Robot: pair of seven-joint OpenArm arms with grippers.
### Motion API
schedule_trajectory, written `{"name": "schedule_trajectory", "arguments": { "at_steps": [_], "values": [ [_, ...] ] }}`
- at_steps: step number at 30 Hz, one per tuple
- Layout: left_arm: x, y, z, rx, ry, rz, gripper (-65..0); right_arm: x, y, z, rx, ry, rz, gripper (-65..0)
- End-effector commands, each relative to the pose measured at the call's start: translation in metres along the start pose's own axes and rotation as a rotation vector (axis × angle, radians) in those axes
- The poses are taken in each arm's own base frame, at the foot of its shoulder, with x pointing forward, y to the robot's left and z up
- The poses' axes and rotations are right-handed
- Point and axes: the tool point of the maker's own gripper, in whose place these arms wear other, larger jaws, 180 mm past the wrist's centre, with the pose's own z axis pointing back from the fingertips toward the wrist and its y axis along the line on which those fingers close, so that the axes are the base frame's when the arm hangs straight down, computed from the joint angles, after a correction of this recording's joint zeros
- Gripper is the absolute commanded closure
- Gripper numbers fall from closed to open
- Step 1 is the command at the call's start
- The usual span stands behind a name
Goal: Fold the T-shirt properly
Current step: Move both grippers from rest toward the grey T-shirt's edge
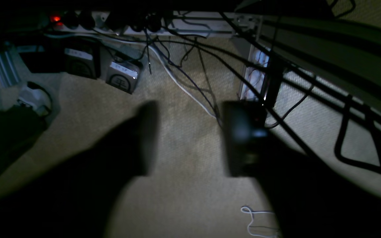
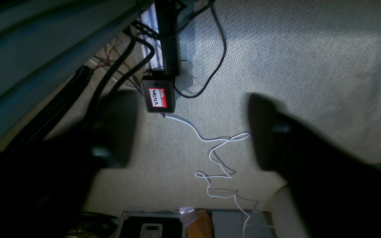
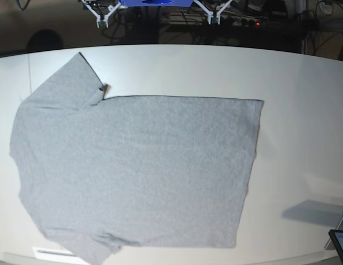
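On table (image 3: 304, 83), T-shirt (image 3: 138, 165) lies flat, plain side up, unfolded. Left gripper (image 1: 187, 138) and right gripper (image 2: 190, 129) hang over carpet, jaws apart, empty. Next: reach in, pinch a sleeve edge.

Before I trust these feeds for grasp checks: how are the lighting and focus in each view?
Left wrist: dim, jaws of the left gripper blurred black silhouettes, carpet unevenly lit. Right wrist: brighter carpet, right gripper equally blurred. Base: evenly lit, T-shirt sharp on the table, edges bowed by the lens.
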Motion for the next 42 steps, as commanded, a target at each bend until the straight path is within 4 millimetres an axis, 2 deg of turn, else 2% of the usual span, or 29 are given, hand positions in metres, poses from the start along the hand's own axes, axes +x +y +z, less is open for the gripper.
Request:
{"name": "schedule_trajectory", "arguments": {
  "at_steps": [1, 4, 6, 7, 8, 9, 11, 12, 13, 14, 16, 23, 25, 27, 29, 32, 35, 38, 42],
  "values": [
    [-0.006, 0.002, 0.001, 0.006, 0.010, -0.007, -41.1, -0.001, -0.001, 0.000, -0.003, -0.004, 0.002, -59.5],
    [-0.006, 0.002, 0.001, 0.006, 0.007, -0.007, -41.1, 0.000, -0.001, 0.000, -0.003, -0.006, 0.002, -58.0],
    [-0.007, 0.002, 0.001, 0.006, 0.010, -0.007, -40.5, 0.000, -0.001, 0.000, -0.003, -0.007, 0.002, -51.8],
    [-0.007, 0.002, 0.001, 0.006, 0.011, -0.007, -37.5, 0.000, -0.001, 0.001, -0.003, -0.007, 0.002, -46.3],
    [-0.008, 0.003, 0.002, 0.006, 0.013, -0.002, -31.4, 0.000, -0.001, 0.001, -0.003, -0.007, 0.002, -39.9],
    [-0.009, 0.004, 0.002, 0.009, 0.015, 0.006, -22.5, 0.000, -0.001, 0.001, -0.003, -0.007, 0.002, -31.2],
    [-0.011, 0.004, 0.002, 0.010, 0.018, 0.009, -0.3, 0.000, -0.002, 0.001, -0.004, -0.007, -0.004, -11.8],
    [-0.011, 0.004, 0.002, 0.010, 0.019, 0.009, 0.0, -0.001, -0.002, 0.000, -0.004, -0.005, -0.008, -3.5],
    [-0.011, 0.004, 0.002, 0.010, 0.019, 0.009, 0.0, -0.002, -0.002, 0.001, -0.004, -0.003, -0.008, 0.0],
    [-0.012, 0.004, 0.002, 0.010, 0.021, 0.009, -1.3, -0.003, -0.002, 0.001, -0.005, -0.001, -0.008, -0.3],
    [-0.012, 0.005, 0.002, 0.011, 0.021, 0.009, 0.0, -0.003, -0.002, 0.001, -0.005, -0.003, -0.008, -5.9],
    [-0.012, 0.005, 0.002, 0.012, 0.015, 0.010, 0.0, -0.005, -0.002, 0.001, -0.004, 0.000, -0.004, -5.8],
    [-0.013, 0.005, 0.002, 0.012, 0.016, 0.010, 0.0, -0.014, -0.002, 0.002, -0.004, 0.012, -0.004, -5.8],
    [-0.018, 0.006, 0.004, 0.014, 0.016, 0.010, 0.0, -0.018, -0.002, 0.002, -0.004, 0.017, -0.005, -5.7],
    [-0.014, 0.011, 0.007, 0.022, -0.012, 0.006, 0.0, -0.019, -0.004, 0.002, -0.007, 0.018, -0.010, -5.7],
    [-0.009, 0.031, 0.020, 0.054, -0.085, -0.016, 0.0, -0.022, -0.018, 0.006, -0.029, 0.002, -0.008, -5.5],
    [-0.003, 0.052, 0.039, 0.087, -0.159, -0.047, 0.0, -0.024, -0.020, 0.018, -0.029, -0.058, -0.007, -5.4],
    [-0.003, 0.073, 0.059, 0.118, -0.209, -0.056, 0.0, -0.023, -0.039, 0.040, -0.067, -0.141, -0.065, -5.4],
    [0.003, 0.111, 0.085, 0.197, -0.276, 0.061, 0.0, -0.012, -0.062, 0.076, -0.116, -0.255, -0.099, -5.4]
  ]
}}
